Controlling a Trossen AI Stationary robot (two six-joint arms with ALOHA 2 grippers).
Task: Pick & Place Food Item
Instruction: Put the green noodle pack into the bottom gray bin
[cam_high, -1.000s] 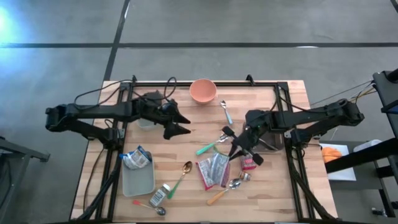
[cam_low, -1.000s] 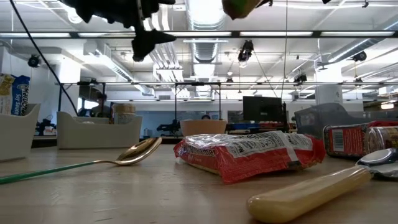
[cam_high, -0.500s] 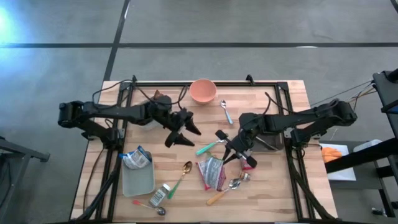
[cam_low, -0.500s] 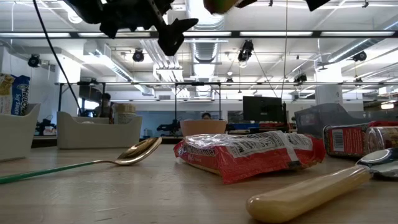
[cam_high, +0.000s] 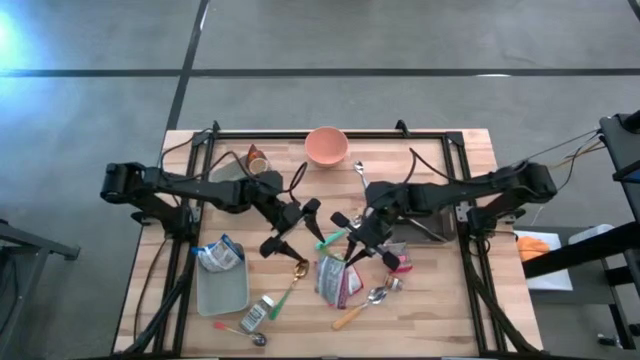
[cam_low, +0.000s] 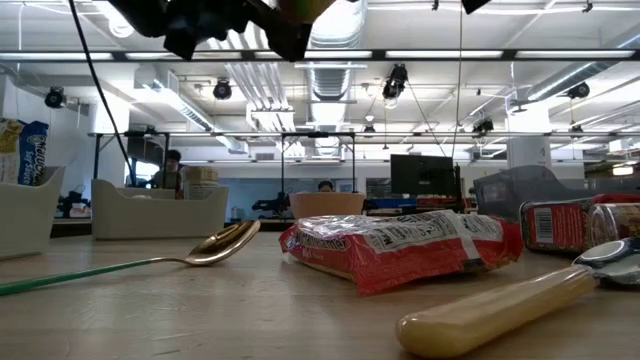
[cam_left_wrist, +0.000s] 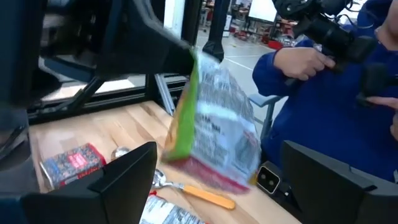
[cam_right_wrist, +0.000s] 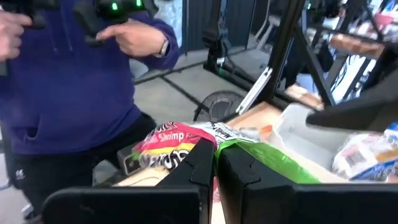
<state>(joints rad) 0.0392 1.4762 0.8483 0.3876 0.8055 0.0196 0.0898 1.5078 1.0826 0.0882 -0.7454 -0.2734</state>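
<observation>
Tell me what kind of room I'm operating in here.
Probably a robotics lab or workshop: exposed ceiling ducts and strip lights, a concrete floor around the wooden table, and a person beside it holding a handheld controller.

Even, bright light from ceiling strips (cam_low: 500, 56) fills the room; in the low view they glare white. A pale flare bleeds in at the overhead view's left edge. The packet (cam_left_wrist: 214, 124) smears with motion blur in the left wrist view; the near spoon handle (cam_low: 490, 315) is soft
</observation>
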